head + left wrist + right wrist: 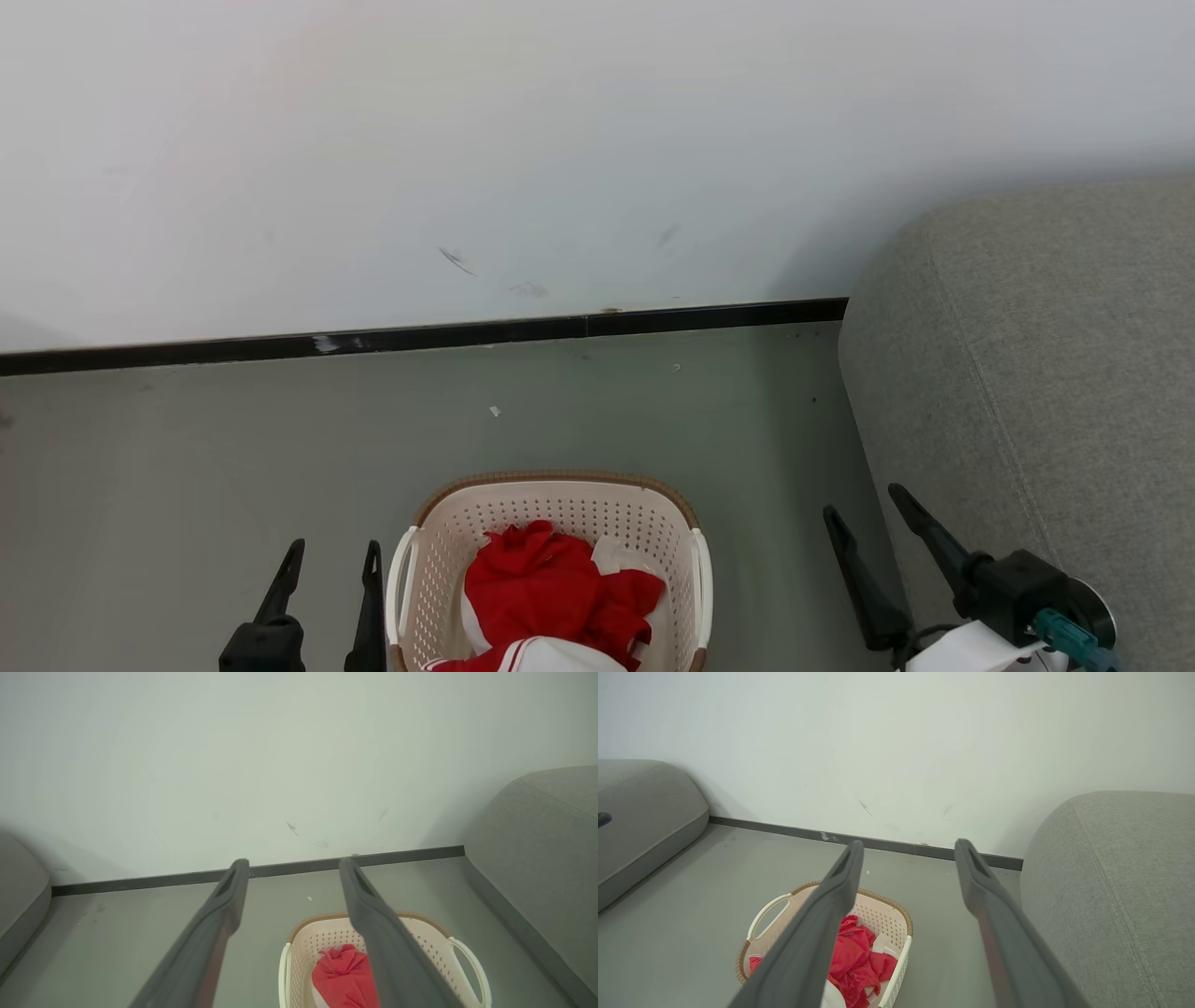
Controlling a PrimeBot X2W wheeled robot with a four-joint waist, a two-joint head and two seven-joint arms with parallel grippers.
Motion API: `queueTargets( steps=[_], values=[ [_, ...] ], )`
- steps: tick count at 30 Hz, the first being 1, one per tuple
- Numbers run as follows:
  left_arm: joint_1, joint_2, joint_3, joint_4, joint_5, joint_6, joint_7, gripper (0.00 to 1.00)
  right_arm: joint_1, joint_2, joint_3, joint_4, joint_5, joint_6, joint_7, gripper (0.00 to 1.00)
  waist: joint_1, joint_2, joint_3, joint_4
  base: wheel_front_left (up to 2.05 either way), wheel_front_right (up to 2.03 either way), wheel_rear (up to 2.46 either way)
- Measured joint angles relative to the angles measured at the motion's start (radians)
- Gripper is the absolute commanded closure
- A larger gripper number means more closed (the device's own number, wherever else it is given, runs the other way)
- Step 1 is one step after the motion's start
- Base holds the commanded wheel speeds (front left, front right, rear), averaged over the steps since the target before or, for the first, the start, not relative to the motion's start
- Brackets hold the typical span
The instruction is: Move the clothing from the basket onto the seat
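1. We saw the left gripper (334, 560) and right gripper (864, 504) both empty, fingers apart.
2. The clothing (551, 588) lay in the basket (560, 478), just right of the nearer left gripper; the seat (1046, 373) flanked the right gripper.

A: What is cut off in the head view?
B: The near half of the basket (560, 479) is cut by the bottom edge, and the lower part of the clothing (551, 588) with it. The seat (1055, 373) is cut by the right edge.
A: And in the left wrist view?
B: Part of the basket and clothing is covered by a finger (387, 942) of the left gripper (294, 862).
A: How many garments are bunched there?
B: That cannot be told.
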Motion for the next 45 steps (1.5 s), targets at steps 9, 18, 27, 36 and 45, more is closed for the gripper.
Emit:
queueTargets(
  steps=[9, 18, 27, 36, 45],
  values=[
    [-0.054, 0.026, -0.045, 0.083, 0.028, -0.04, 0.004, 0.0, 0.001, 0.001, -0.038, -0.017, 0.0, 0.0, 0.0, 0.0, 0.0, 0.0, 0.039, -0.01, 0.0, 0.0, 0.0],
    [-0.145, 0.038, -0.107, 0.161, 0.071, -0.081, 0.04, 0.0, 0.0, 0.002, -0.073, -0.056, 0.0, 0.0, 0.0, 0.0, 0.0, 0.0, 0.091, -0.026, 0.0, 0.0, 0.0],
    [-0.223, 0.049, -0.152, 0.235, 0.1, -0.122, 0.067, 0.0, -0.008, 0.002, -0.096, -0.093, 0.005, 0.0, -0.003, 0.0, -0.0001, 0.0, 0.153, -0.044, 0.0, 0.0, 0.0],
    [-0.302, 0.06, -0.214, 0.316, 0.159, -0.168, 0.102, 0.0, -0.089, 0.002, -0.1, -0.128, 0.009, 0.0, -0.004, 0.0, -0.0001, 0.0, 0.24, -0.069, 0.0, 0.0, 0.0],
    [-0.402, 0.058, -0.262, 0.392, 0.202, -0.203, 0.129, 0.0, -0.172, 0.001, -0.096, -0.157, 0.017, 0.0, -0.004, 0.0, -0.0001, 0.0, 0.338, -0.1, 0.0, 0.0, 0.0]
  ],
)
